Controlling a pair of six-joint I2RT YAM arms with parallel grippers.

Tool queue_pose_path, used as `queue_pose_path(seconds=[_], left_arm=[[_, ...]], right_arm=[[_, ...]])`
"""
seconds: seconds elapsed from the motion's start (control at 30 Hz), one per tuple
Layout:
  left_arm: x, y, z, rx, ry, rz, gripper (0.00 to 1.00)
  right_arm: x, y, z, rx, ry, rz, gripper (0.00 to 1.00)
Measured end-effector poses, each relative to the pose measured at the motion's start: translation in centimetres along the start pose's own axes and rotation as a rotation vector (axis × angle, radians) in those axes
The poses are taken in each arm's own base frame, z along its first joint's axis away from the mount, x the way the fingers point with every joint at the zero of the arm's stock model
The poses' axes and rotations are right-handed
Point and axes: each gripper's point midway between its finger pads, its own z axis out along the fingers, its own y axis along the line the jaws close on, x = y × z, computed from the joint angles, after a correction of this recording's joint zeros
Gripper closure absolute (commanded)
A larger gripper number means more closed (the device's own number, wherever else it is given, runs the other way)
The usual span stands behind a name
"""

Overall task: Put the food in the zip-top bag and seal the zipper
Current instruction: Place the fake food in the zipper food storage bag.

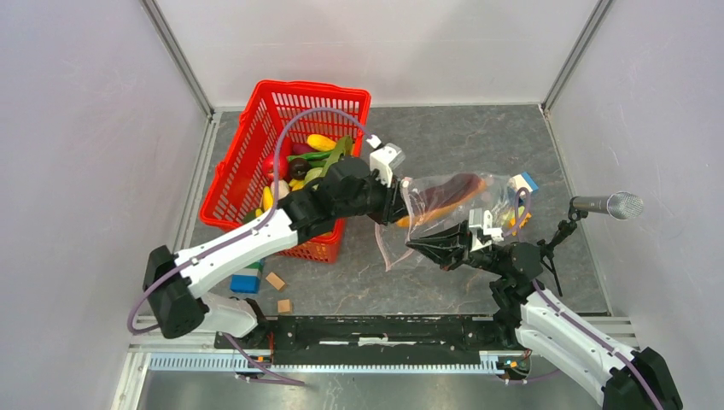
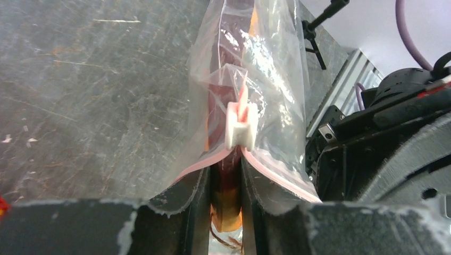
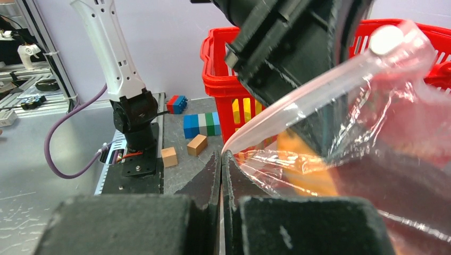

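Note:
The zip-top bag (image 1: 461, 215) hangs clear of the table between both grippers. My left gripper (image 1: 399, 209) reaches into its mouth, shut on a maroon-and-orange food piece (image 2: 226, 196) that lies lengthwise inside the bag (image 1: 448, 192). The pink zipper (image 2: 282, 175) spreads over both left fingers from the white slider (image 2: 240, 125). Below it, my right gripper (image 1: 418, 245) is shut on the bag's edge, and the pink strip (image 3: 298, 101) rises from its fingertips (image 3: 222, 156). More food (image 1: 316, 154) lies in the red basket (image 1: 248, 171).
The red mesh basket (image 3: 218, 79) stands at the left, behind the left arm. Loose building blocks (image 1: 245, 282) (image 3: 197, 144) lie near the left arm's base. A microphone on a small stand (image 1: 606, 205) sits at the right wall. A blue-and-white block (image 1: 525, 182) lies beyond the bag.

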Motion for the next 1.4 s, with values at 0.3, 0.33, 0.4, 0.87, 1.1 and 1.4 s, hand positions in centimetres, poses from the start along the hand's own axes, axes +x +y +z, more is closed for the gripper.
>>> queue_pose_path(seconds=[0.3,0.33,0.4,0.87,1.1,1.4], left_arm=[[2.8,-0.4,1.4,0.050,0.152,0.021,0.98],[2.8,-0.4,1.3,0.054,0.161,0.029,0.98],[2.6,-0.6,1.0,0.058,0.173,0.044,0.98],[3.4,-1.2,-0.2,0.104,0.222,0.080,0.98],[3.7,-2.0,-0.5,0.145,0.290,0.099,0.98],[5.0,-3.3,-1.7,0.232,0.346,0.077,0.98]], right_arm=[[-0.8,0.2,0.1,-0.003,-0.021,-0.007,1.00],[-1.0,0.0,0.1,0.011,-0.031,-0.006,1.00],[-1.7,-0.5,0.0,0.044,-0.055,-0.015,1.00],[-1.1,-0.7,0.7,0.031,-0.034,0.045,1.00],[-2.5,-0.8,0.5,0.053,-0.077,0.013,1.00],[-3.5,-1.8,0.1,0.111,-0.106,-0.140,1.00]])
